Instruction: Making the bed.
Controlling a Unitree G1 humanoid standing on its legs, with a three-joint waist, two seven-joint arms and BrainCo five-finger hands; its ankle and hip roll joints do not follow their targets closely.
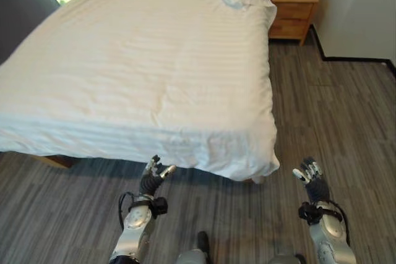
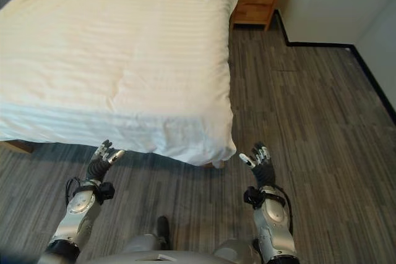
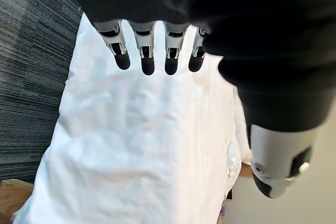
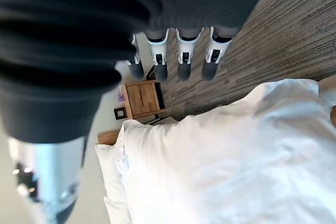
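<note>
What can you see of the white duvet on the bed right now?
The white duvet is soft, faintly striped fabric spread nearly flat over the whole bed, with light creases near the middle. Its foot edge hangs over the mattress and ends above the grey wood-look floor, with the corner nearest the right robot hand drooping lowest. At the head end, by the wooden nightstand, it bunches into a rumpled fold. Neither the left robot hand nor the right touches it; both are open just short of the foot edge.
</note>
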